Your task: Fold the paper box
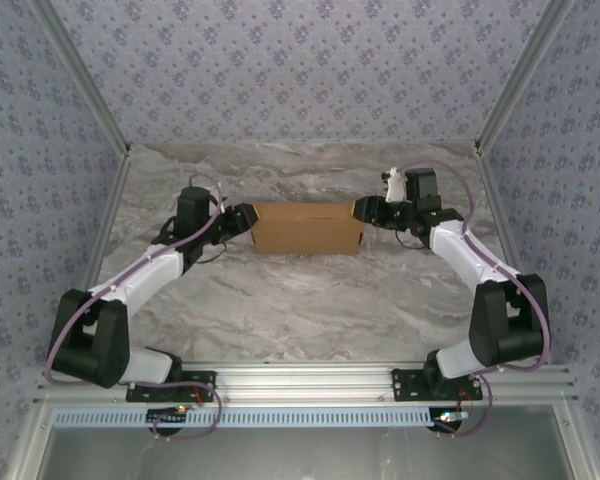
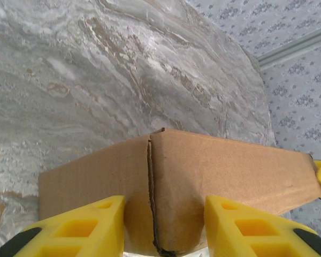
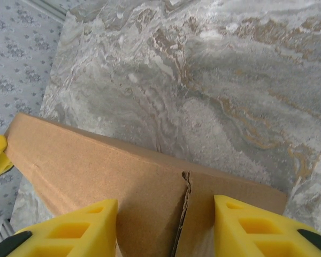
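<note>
The paper box [image 1: 308, 228] is a plain brown cardboard box, folded up into a shallow rectangle, held up between my grippers over mid-table toward the back. My left gripper [image 1: 248, 218] is at its left end. In the left wrist view its yellow fingers [image 2: 85, 227] straddle a box corner [image 2: 171, 182] with a split seam, and cardboard fills the whole gap. My right gripper [image 1: 363, 210] is at the box's right end. In the right wrist view its fingers [image 3: 257, 225] flank the seamed corner [image 3: 150, 198] the same way. Each wrist view shows the other gripper's yellow fingertip at the box's far end.
The marble tabletop [image 1: 300, 300] lies bare in front of the box. Patterned walls with metal posts [image 1: 80, 75] close in the left, right and back sides. An aluminium rail [image 1: 310, 380] runs along the near edge by the arm bases.
</note>
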You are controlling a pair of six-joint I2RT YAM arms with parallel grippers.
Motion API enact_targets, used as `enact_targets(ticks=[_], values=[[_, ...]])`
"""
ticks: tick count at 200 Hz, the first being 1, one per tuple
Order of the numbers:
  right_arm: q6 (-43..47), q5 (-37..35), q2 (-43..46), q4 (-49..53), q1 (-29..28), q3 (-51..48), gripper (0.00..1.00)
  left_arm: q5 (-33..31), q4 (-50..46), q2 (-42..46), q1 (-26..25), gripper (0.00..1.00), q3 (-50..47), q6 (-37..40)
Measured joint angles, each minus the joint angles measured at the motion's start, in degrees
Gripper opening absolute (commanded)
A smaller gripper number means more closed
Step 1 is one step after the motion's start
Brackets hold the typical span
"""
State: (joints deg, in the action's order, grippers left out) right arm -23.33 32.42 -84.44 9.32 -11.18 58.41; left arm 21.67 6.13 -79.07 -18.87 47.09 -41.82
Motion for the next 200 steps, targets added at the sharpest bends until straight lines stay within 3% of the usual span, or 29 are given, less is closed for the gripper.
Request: enact_targets(ticks=[73,103,137,200], values=[[0.7,-3.1,-10.0,-3.5,0.3,13.7,0.42,-5.7,0.3,-10.1,0.1,0.4,10.4,4.3],[2.0,-3.3,-11.5,-6.4,0.6,14.8,0.42,-6.4,1.8,-12.1,0.1,0.4,11.7,5.6],[4.4,-3.3,-11.5,-9.3,0.6,12.5,0.42,-6.8,4.4,-12.2,0.1,0.41,10.5,6.3],[8.5,-3.8,-8.0,-15.3,0.6,-2.5,0.43,-7.4,9.9,-12.5,-1.7,0.44,3.5,6.9]])
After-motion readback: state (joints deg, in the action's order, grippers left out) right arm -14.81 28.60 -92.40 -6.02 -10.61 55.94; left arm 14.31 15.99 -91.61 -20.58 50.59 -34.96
